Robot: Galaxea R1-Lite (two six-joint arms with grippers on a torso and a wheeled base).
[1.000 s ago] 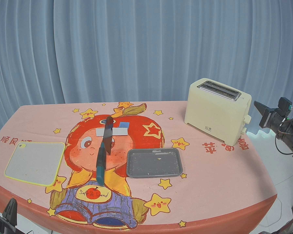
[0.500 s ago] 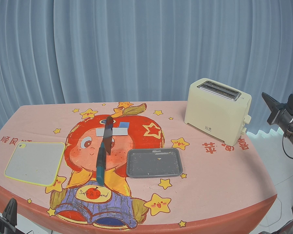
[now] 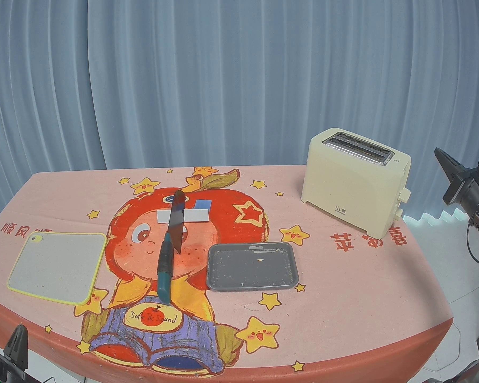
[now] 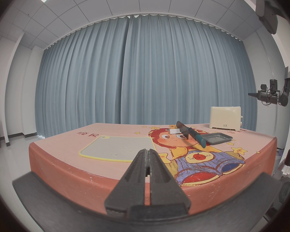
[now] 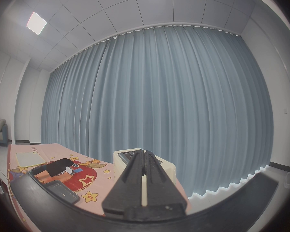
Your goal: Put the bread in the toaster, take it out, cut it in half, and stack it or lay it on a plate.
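Observation:
A cream toaster [image 3: 356,179] stands at the table's back right, its two top slots looking dark. A grey plate [image 3: 252,266] lies at the table's middle with a few crumbs in it. Left of it, a knife [image 3: 167,246] with a teal handle leans on a small white block [image 3: 191,215]. My right gripper [image 3: 443,156] hangs shut in the air, right of the toaster and beyond the table's edge. My left gripper [image 3: 18,333] is shut, low by the table's front left corner. The left wrist view looks past the shut fingers [image 4: 137,174] to the table.
A grey cutting board [image 3: 56,266] with a yellow-green rim lies at the front left. A small blue block [image 3: 203,204] sits behind the white one. The cartoon tablecloth [image 3: 356,304] covers a table with a rounded front edge. Blue curtains hang behind.
My right gripper has drawn back to the right and slightly upward, away from the toaster. Nothing on the table has moved, and the left gripper has stayed put.

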